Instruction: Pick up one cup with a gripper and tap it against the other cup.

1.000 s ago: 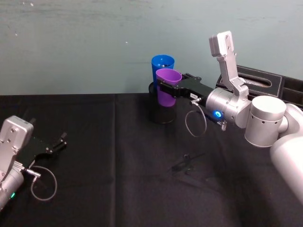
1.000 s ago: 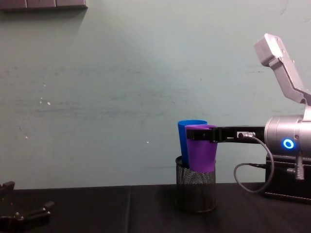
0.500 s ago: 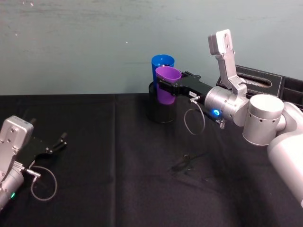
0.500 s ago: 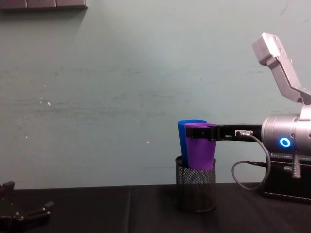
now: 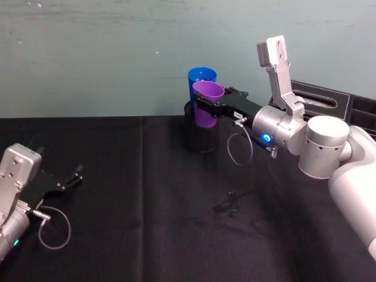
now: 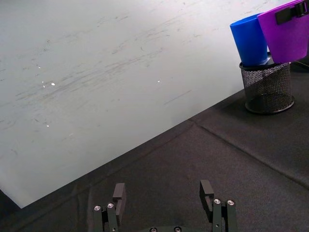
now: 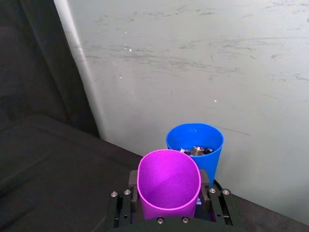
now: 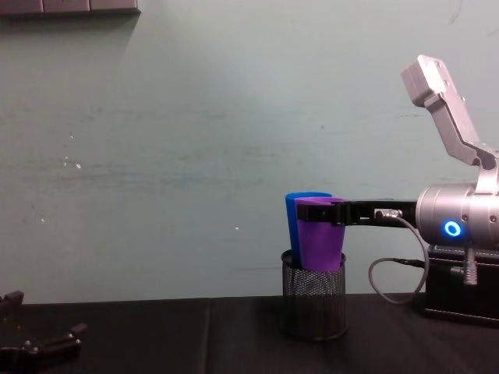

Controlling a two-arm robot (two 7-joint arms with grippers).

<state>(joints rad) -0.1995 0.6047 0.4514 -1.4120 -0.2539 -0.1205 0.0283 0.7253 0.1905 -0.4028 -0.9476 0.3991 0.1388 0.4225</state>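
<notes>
Clamping the purple tapered plastic tumbler [image 5: 205,117] just under its rim, the right gripper [image 5: 204,101], with long flat black jaws on a silver wrist with a glowing blue ring, has one jaw on each side of the cup and holds it upright. The right arm reaches forward and to the left, with its wrist level above the black table [image 5: 129,176].

The purple tumbler is smooth and plain, and its base hangs at the rim of the black wire-mesh pen holder [image 8: 313,304]. The bright blue plastic tumbler [image 5: 201,79], slimmer and standing on that holder, is right behind it. Their sides meet or nearly meet, but I cannot tell which.

The left gripper [image 5: 70,179] lies low at the table's left, well apart, with its fingers spread and empty.
</notes>
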